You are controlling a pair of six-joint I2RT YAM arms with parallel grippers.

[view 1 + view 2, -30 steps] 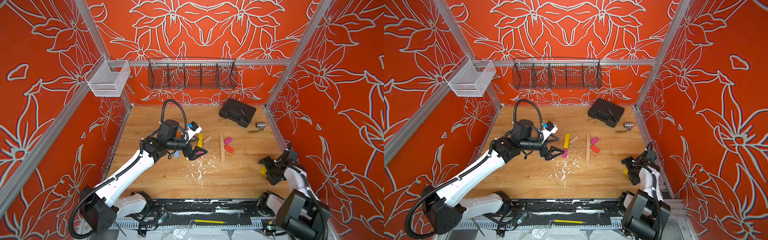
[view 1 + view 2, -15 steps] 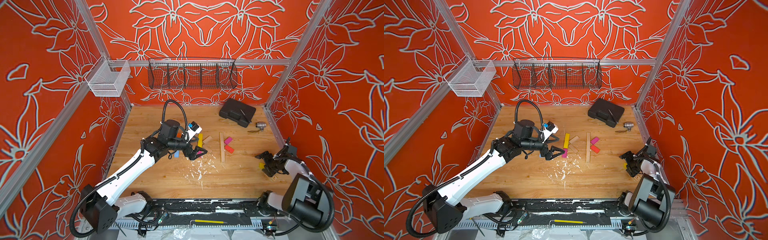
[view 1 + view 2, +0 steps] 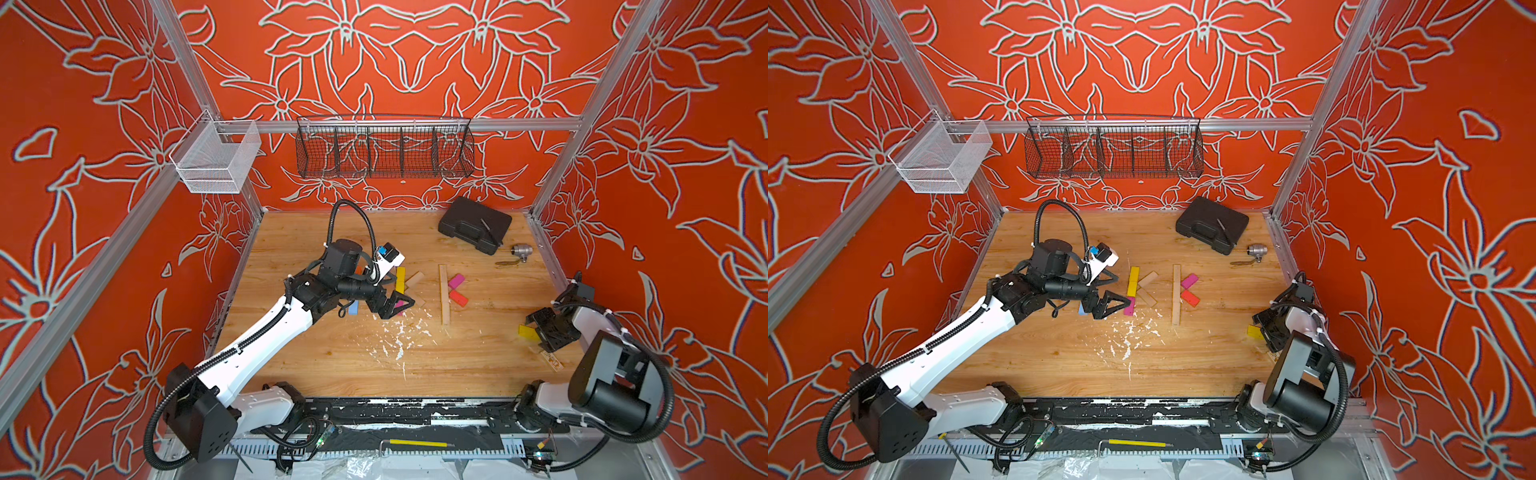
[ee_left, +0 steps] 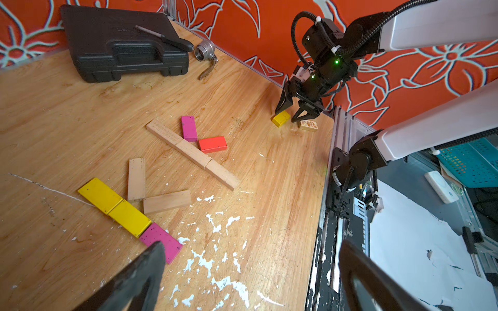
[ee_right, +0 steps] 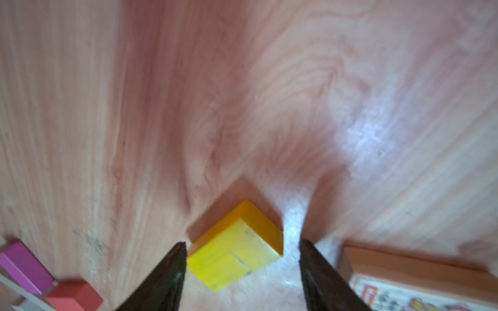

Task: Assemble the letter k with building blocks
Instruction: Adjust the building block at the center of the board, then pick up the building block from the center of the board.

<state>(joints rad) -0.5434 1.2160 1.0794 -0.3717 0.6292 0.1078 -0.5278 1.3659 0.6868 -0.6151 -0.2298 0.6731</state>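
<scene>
Right end effector (image 5: 242, 243) is straddling the yellow block (image 5: 234, 258), jaws apart, one side seemingly not touching yet. Block is lying flat on the surface (image 5: 242, 107), just beside the printed block (image 5: 404, 290). Centring jaws before squeezing is looking wise, or it may twist.

Bare table (image 3: 478, 357) lies open between the long wooden row (image 3: 444, 293) and the yellow block (image 3: 527, 332) at the right edge. There the printed block (image 5: 404, 285) sits just beside the right gripper (image 5: 242, 242), and the side wall (image 3: 623, 270) stands close behind. The black case (image 3: 473, 224) fills the far right corner; the left arm (image 3: 266, 332) overhangs the left blocks (image 3: 400, 279).
</scene>
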